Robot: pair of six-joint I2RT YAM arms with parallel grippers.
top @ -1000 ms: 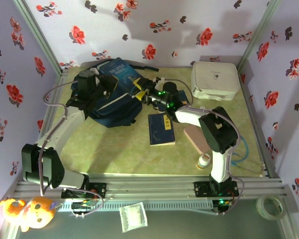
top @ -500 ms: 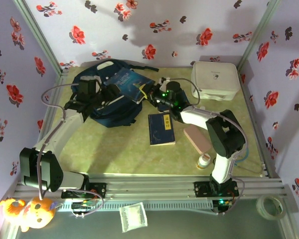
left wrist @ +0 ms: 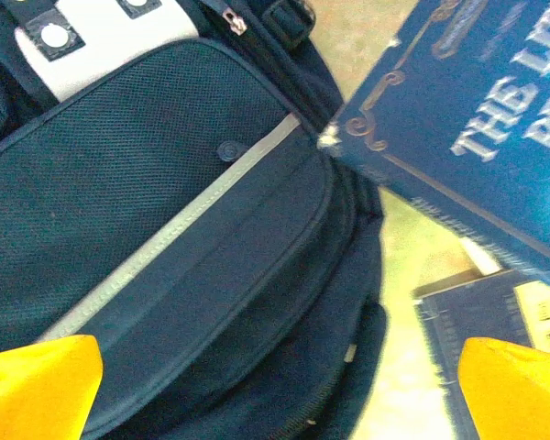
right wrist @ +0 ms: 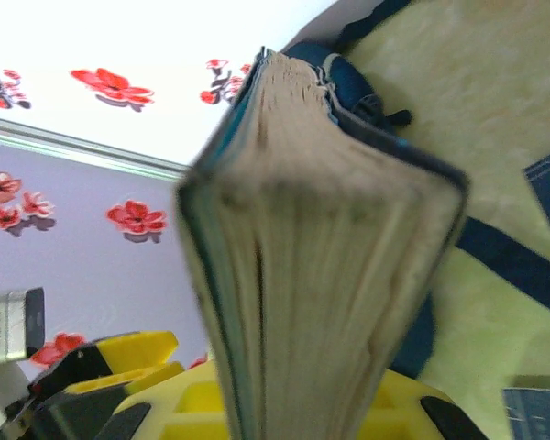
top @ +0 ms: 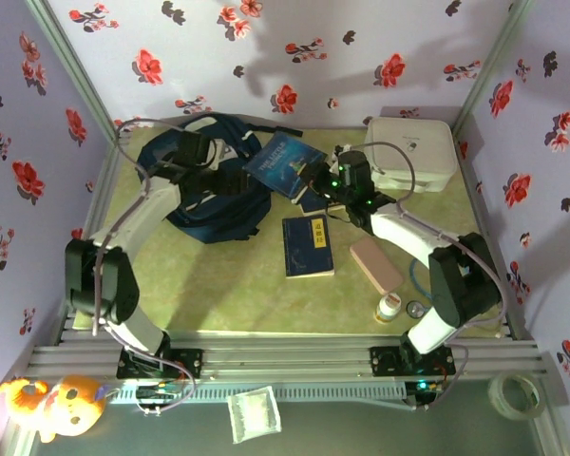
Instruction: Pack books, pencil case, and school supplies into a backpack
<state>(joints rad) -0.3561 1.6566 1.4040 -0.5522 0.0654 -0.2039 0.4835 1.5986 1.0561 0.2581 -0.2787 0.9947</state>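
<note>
Grasping the Little Prince book [top: 283,160] in the right pincer [top: 315,179], clenched on the edge nearest the white rounded box [top: 410,152]. Held tilted and clear of the counter [top: 237,294], between that box and the navy backpack [top: 204,199], with one corner overlapping the backpack's right side in the top view. Seen from the right wrist as a thick wedge of page edges clamped between yellow jaws. Hovering over the backpack's front with the left pincer [top: 218,166], released, its yellow fingertips [left wrist: 37,380] spread wide apart above the mesh panel and pale stripe. Lying flat on the counter just nearer than the raised book: a second dark-blue book [top: 308,245] with a small yellow label. Just right of that, the pinkish-tan pencil case [top: 375,264], and near its lower end a small white bottle [top: 389,306].
</note>
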